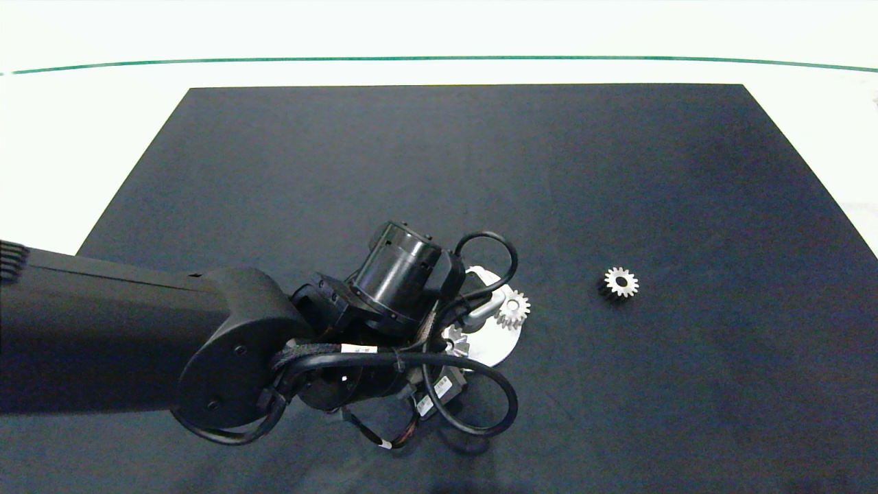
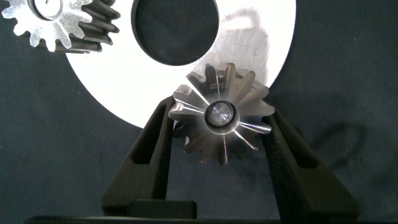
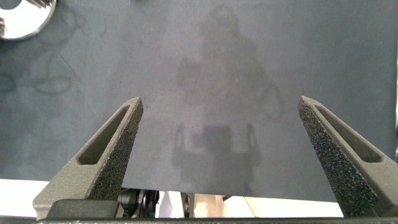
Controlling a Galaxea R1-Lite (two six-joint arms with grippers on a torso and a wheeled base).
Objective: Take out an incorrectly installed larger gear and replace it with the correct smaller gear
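A: Where did the larger gear [image 2: 221, 115] lie relative to the left gripper [image 2: 221, 134]?

B: Between its two fingers [image 2: 152, 149], on the edge of the silver plate [image 2: 261, 43], its pointed teeth reaching to both inner finger faces. The jaws were closed in to the gear's width, at or just short of contact; a firm grip could not be confirmed.

A: And beyond the fingertips?

B: A blunt-toothed gear [image 2: 59, 22] sat on the plate beyond the left fingertip, beside the plate's round hole [image 2: 174, 28].

A: The smaller gear [image 1: 621, 282]?

B: It lay alone on the dark mat [image 1: 480, 171], well apart from both grippers.

A: The right gripper [image 3: 221, 106]?

B: Its fingers stood wide apart over bare mat, holding nothing.
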